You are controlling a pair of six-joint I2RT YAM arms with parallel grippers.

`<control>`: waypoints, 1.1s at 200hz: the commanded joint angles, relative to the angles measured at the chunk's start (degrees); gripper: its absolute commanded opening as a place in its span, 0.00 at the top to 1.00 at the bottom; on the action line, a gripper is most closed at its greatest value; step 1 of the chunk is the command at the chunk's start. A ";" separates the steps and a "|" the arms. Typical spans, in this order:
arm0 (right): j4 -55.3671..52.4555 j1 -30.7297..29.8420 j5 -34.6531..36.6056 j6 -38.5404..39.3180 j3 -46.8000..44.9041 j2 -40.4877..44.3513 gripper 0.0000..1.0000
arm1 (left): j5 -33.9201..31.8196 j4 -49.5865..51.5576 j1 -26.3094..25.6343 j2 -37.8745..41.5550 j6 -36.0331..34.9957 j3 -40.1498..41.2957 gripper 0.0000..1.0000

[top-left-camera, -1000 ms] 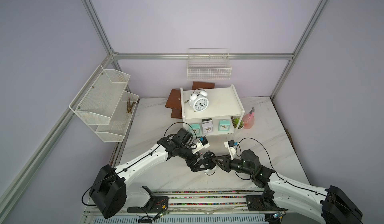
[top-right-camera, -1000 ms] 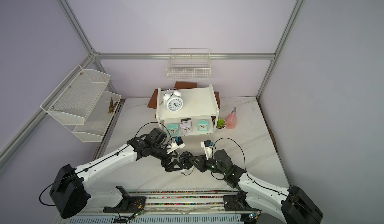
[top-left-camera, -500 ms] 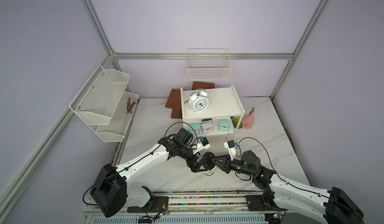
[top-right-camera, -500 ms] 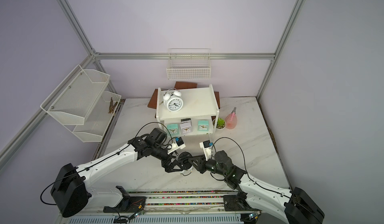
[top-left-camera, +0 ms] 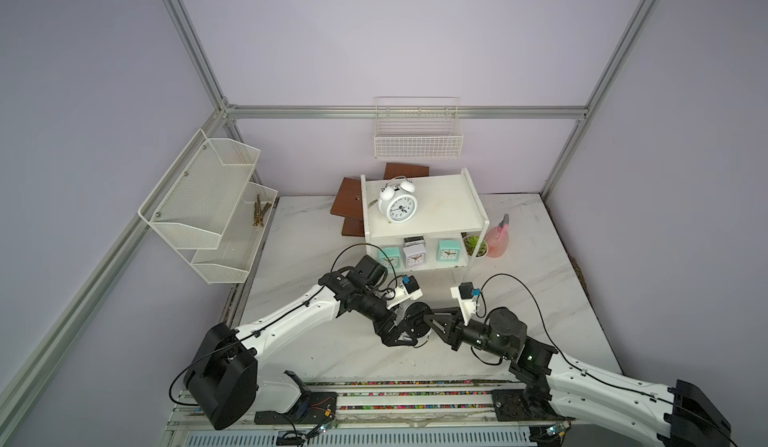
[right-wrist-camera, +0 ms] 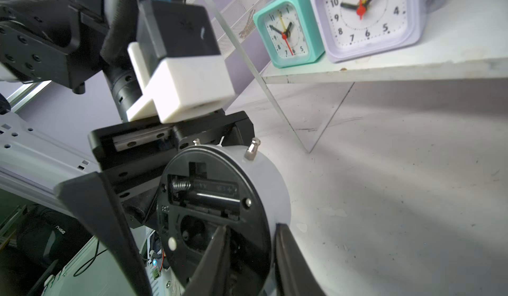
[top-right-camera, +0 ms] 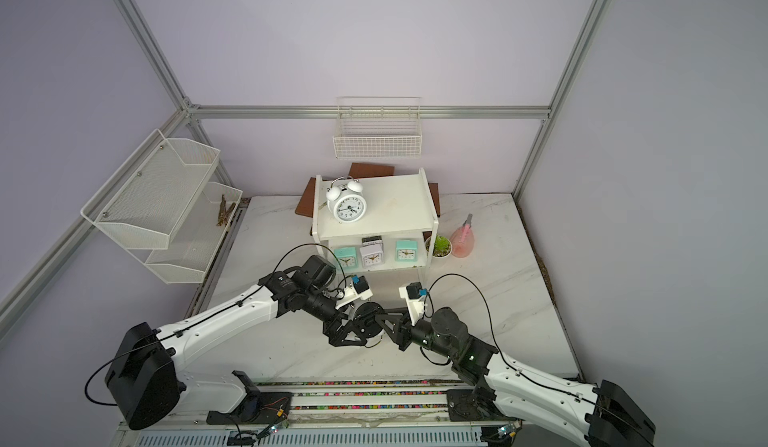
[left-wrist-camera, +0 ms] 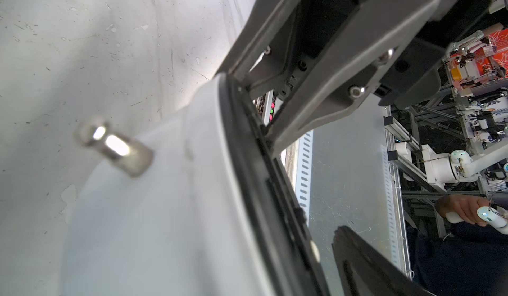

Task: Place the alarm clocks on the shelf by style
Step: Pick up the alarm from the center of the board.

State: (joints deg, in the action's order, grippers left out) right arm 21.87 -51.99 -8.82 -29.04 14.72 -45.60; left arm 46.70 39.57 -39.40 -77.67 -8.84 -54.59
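Note:
A round white alarm clock with a black back (top-left-camera: 415, 319) (top-right-camera: 368, 315) is at the table's front middle, between both arms. My right gripper (right-wrist-camera: 251, 256) (top-left-camera: 432, 325) is shut on its rim, with the battery bay (right-wrist-camera: 204, 195) facing that camera. My left gripper (top-left-camera: 404, 333) (top-right-camera: 352, 332) stands open around the clock's body (left-wrist-camera: 165, 198), one finger (left-wrist-camera: 371, 267) clear of it. The white shelf (top-left-camera: 440, 200) holds a twin-bell clock (top-left-camera: 398, 206) on top. Below stand two mint clocks (top-left-camera: 390, 256) (top-left-camera: 447, 254) and a whitish-grey clock (top-left-camera: 414, 255), with another small clock (top-left-camera: 414, 240) behind it.
A potted plant (top-left-camera: 475, 246) and a pink spray bottle (top-left-camera: 498, 239) stand right of the shelf. Brown boards (top-left-camera: 349, 202) lie behind it. A mesh wall rack (top-left-camera: 208, 204) hangs at the left and a wire basket (top-left-camera: 417, 141) on the back wall.
Little differs: the right gripper has risen slightly and turned, tilting the clock with it, while the left gripper stays almost where it was.

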 commanded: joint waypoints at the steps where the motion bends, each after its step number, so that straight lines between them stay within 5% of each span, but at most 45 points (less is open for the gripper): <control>1: 1.94 -1.33 3.41 2.96 0.40 1.73 0.80 | 2.29 0.49 0.02 0.71 -1.79 -2.01 0.00; 115: -4.67 -8.60 11.59 8.11 3.71 0.63 0.80 | 1.07 0.45 0.02 0.96 -1.79 -2.18 0.10; 220: -8.11 -11.04 17.07 8.84 5.32 0.44 0.78 | 0.93 0.77 -0.02 0.84 -2.64 -1.93 0.33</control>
State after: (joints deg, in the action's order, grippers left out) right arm 13.19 -62.70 6.50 -20.36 17.85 -45.95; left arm 46.61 40.40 -39.38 -77.67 -10.11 -54.59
